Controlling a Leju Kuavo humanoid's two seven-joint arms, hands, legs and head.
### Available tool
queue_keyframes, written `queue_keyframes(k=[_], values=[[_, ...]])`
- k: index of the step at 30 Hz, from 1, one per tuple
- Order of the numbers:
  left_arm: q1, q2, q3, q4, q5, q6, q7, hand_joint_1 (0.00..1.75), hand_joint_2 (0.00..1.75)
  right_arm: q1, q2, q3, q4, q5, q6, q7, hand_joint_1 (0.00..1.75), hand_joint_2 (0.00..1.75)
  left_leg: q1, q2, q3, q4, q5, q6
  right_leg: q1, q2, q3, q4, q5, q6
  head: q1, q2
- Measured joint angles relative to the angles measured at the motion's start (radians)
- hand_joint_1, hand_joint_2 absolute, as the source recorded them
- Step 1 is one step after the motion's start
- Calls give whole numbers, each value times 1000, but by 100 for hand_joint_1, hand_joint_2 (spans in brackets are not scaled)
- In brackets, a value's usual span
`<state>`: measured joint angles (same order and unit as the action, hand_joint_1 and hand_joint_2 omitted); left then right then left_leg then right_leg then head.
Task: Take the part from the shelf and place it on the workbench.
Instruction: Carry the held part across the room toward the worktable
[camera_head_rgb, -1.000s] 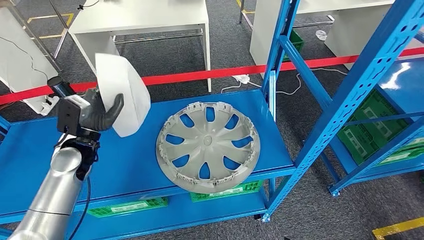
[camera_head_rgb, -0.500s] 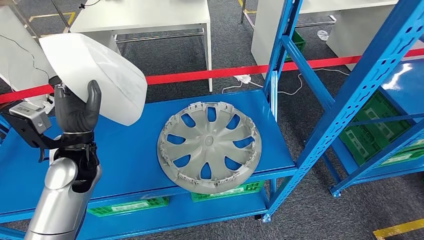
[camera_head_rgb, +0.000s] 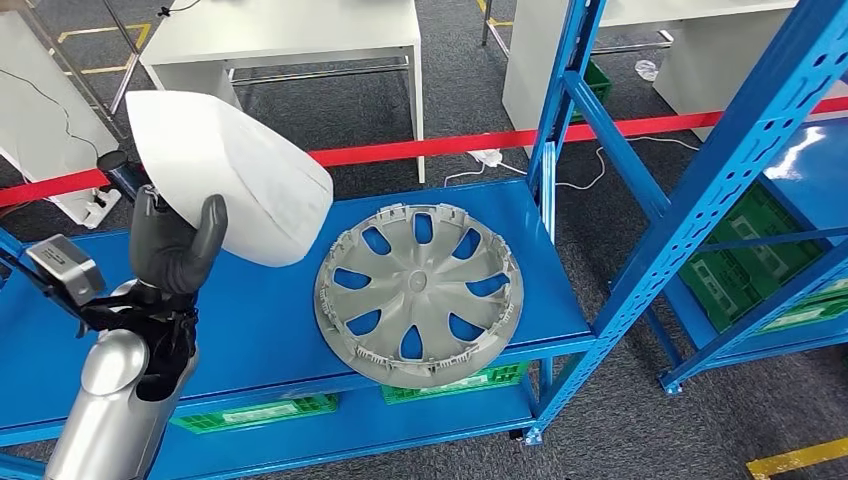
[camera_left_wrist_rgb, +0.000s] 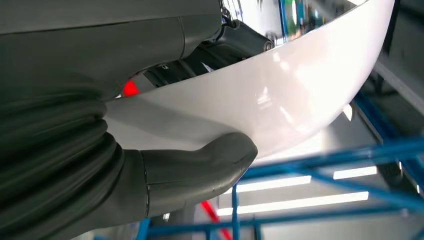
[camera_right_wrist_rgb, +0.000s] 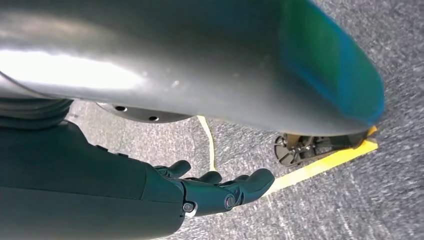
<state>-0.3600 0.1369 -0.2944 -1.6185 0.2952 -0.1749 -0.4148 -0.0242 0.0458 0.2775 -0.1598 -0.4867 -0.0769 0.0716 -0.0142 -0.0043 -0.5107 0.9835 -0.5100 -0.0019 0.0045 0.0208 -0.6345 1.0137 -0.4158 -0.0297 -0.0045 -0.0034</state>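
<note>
A white, smooth curved shell part (camera_head_rgb: 235, 175) is raised above the left end of the blue shelf (camera_head_rgb: 260, 320). My left hand (camera_head_rgb: 172, 250) grips it from below, thumb against its lower edge. In the left wrist view the white part (camera_left_wrist_rgb: 270, 95) rests on my thick grey thumb (camera_left_wrist_rgb: 200, 167). My right hand (camera_right_wrist_rgb: 210, 190) hangs over the grey floor, fingers loosely extended and holding nothing.
A grey wheel cover (camera_head_rgb: 418, 295) lies flat on the shelf to the right of the part. Blue uprights (camera_head_rgb: 560, 90) stand at right. A red tape barrier (camera_head_rgb: 450, 147) runs behind the shelf, with a white table (camera_head_rgb: 290, 30) beyond. Green crates (camera_head_rgb: 255, 412) sit below.
My left hand has shifted the white part a little right and lower and tilted it, after lifting and turning it from an edge-on pose a second ago. The wheel cover has not moved.
</note>
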Motion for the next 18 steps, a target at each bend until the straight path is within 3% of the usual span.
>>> queue_keyframes(k=[5, 9, 11, 13, 15, 16, 18], values=[[8, 20, -7, -2, 3, -70, 9, 175, 175, 0, 0, 2, 0, -6, -1, -8, 0, 0, -4, 0, -1, 4, -2, 6, -3, 0, 1, -1, 2, 5, 0, 0], [5, 33, -17, -1, 6, -129, 18, 175, 175, 2, 4, 2, 0, -36, -12, -2, 0, 0, -3, 1, 3, -2, 12, 17, -3, 0, 1, 1, 4, 17, 0, 0], [1, 31, -29, 2, 5, -149, 22, 175, 175, 4, 8, 0, 0, -47, -20, 4, 0, 0, 7, 5, 6, -11, 26, 23, -1, -3, -22, 54, -36, 26, 3, 0], [2, 25, -41, 6, -3, -155, 26, 175, 175, 4, 13, -1, 0, -47, -25, 12, 0, 0, 10, 10, 0, -11, 30, 26, -7, -7, -75, 181, -110, 34, 7, 0], [10, 20, -46, 6, -18, -155, 31, 175, 175, 5, 16, -1, 0, -43, -29, 22, 0, 0, 12, 13, -9, -5, 32, 24, -14, -10, -113, 282, -147, 42, 7, 0], [16, 19, -47, 5, -24, -155, 33, 175, 175, 6, 17, -1, 0, -40, -29, 25, 0, 0, 14, 15, -14, 0, 32, 22, -18, -12, -106, 281, -138, 46, 7, 0], [28, 20, -46, -1, -32, -154, 32, 175, 175, 6, 18, -1, 0, -32, -27, 26, 0, 0, 20, 16, -24, 15, 28, 13, -26, -17, -38, 169, -87, 53, 8, 0]])
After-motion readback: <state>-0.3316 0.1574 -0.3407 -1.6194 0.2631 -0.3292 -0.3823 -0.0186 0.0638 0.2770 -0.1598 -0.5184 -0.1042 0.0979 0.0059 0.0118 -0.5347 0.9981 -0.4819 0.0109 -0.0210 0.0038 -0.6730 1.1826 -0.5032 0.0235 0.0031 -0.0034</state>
